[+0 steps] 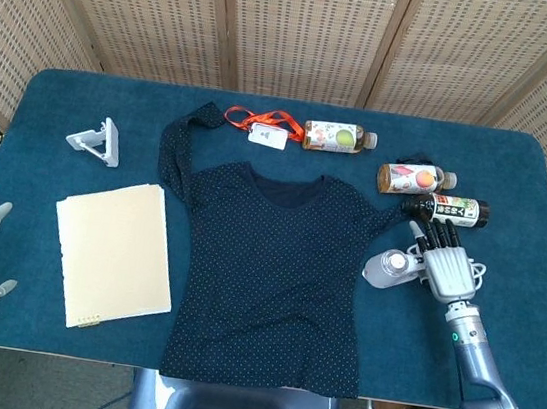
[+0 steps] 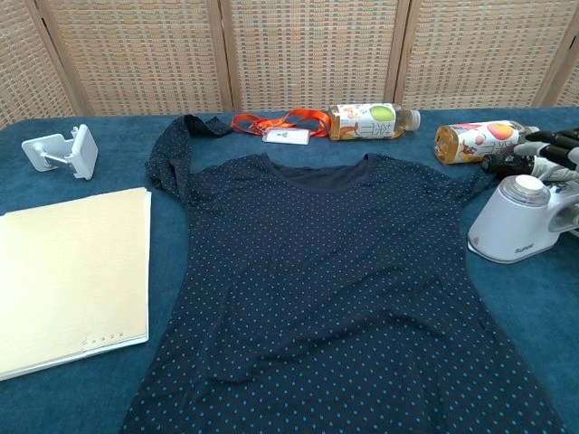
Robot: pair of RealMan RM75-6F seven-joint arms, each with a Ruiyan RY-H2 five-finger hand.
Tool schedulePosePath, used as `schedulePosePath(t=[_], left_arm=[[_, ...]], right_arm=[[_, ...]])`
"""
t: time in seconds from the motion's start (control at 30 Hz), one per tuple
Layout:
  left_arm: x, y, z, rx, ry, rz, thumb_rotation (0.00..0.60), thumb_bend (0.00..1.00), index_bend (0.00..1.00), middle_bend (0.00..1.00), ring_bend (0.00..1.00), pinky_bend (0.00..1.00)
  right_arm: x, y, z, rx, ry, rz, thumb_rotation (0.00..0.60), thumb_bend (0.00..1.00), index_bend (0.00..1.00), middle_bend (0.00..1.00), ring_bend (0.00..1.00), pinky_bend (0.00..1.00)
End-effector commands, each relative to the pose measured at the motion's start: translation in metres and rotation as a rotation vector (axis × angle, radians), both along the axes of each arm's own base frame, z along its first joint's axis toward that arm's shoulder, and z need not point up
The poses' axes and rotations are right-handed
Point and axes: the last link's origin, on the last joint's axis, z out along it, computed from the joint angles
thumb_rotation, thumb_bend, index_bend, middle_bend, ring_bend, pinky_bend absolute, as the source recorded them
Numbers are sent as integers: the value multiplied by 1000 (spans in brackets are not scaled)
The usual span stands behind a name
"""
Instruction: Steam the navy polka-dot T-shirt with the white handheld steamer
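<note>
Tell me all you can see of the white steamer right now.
The white handheld steamer looks like smooth plastic, with a rounded body, a round cap on top and small grey lettering low on its side. It sits on the blue table beside the T-shirt's sleeve. The right hand is on its handle side; the grip itself is hidden.

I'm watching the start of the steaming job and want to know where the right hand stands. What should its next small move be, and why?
Probably closing its fingers firmly on the white handheld steamer. The right hand lies over the steamer's handle side, but a firm grip isn't clear, and the steamer sits on the table just off the navy polka-dot T-shirt. It needs a secure hold before lifting it over the fabric.
</note>
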Motion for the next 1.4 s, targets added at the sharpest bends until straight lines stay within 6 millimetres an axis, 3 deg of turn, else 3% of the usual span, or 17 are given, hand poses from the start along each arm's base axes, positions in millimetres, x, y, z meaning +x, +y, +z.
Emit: schedulePosePath(t=[0.03, 0.23, 0.47, 0.97, 1.07, 1.17, 1.27, 1.33, 1.4], left_arm=[[1, 1, -1, -4, 2, 0, 600, 0, 0, 0, 0, 0], [2, 0, -1, -2, 0, -4, 600, 0, 0, 0, 0, 0], [0, 0, 0, -2, 0, -1, 600, 0, 0, 0, 0, 0], [-1, 1, 0, -3, -1, 4, 600, 0, 0, 0, 0, 0], [-1, 2, -1, -3, -1, 4, 600, 0, 0, 0, 0, 0], [-1, 2, 0, 0, -2, 4, 600, 0, 0, 0, 0, 0], [-2, 2, -1, 1, -1, 6, 600, 0, 0, 0, 0, 0], [-2, 2, -1, 0, 0, 8, 600, 0, 0, 0, 0, 0], [-2, 2, -1, 0, 0, 9, 600, 0, 0, 0, 0, 0]], right_arm=[[1, -2, 6, -12, -6, 14, 600, 567, 0, 0, 0, 0], [1, -7, 3, 15, 25, 7, 600, 607, 0, 0, 0, 0], [8, -15, -6, 28, 33, 16, 600, 764, 84, 29, 0, 0], [10, -35, -10, 91, 141, 21, 600, 785, 241, 216, 74, 0], [11, -38, -12, 98, 140, 14, 600, 810, 306, 266, 115, 0], [12, -40, -13, 102, 137, 21, 600, 881, 404, 366, 234, 3], [15, -40, -13, 96, 130, 38, 600, 941, 537, 467, 402, 155], [17, -41, -12, 97, 126, 52, 600, 958, 642, 533, 510, 383], [18, -41, -11, 103, 124, 67, 600, 961, 714, 581, 572, 522]])
